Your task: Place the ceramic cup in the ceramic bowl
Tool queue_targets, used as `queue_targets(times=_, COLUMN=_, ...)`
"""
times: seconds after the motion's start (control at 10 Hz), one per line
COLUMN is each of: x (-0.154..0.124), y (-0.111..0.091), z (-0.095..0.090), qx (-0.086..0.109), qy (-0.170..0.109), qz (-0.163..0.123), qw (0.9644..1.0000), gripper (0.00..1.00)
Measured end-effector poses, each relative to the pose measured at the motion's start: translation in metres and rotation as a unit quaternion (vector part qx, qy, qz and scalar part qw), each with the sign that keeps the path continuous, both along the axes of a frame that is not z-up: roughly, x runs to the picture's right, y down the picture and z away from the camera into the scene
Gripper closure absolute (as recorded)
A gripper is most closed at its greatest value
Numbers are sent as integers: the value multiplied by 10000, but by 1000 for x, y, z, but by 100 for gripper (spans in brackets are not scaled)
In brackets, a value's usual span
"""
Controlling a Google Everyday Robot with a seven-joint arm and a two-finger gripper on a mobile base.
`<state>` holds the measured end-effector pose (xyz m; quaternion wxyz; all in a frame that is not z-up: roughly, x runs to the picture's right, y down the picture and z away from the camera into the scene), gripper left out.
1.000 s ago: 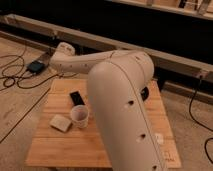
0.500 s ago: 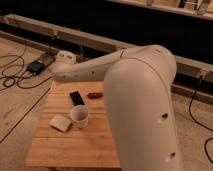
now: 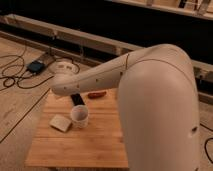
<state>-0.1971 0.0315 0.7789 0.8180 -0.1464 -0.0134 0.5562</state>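
Note:
The ceramic cup is small and white with a darker inside. It stands upright on the wooden table, left of centre. The dark ceramic bowl does not show; my big white arm covers the right side of the table. The arm's long link ends in a rounded joint above the table's back left corner. My gripper is not in view, so I cannot say where it is relative to the cup.
A flat black rectangle and a reddish-brown oblong thing lie behind the cup. A pale flat pad lies left of it. Cables and a dark box are on the floor at left.
The arm's rounded joint has come down and forward towards the table's back left corner, and the arm covers more of the view. The cup has not moved.

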Motion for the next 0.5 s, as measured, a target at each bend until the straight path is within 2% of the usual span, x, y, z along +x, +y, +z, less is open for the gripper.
queue_targets(times=0.5, x=0, y=55, z=-22, qx=-434, qy=-59, qz=-152, qw=9989, gripper=20)
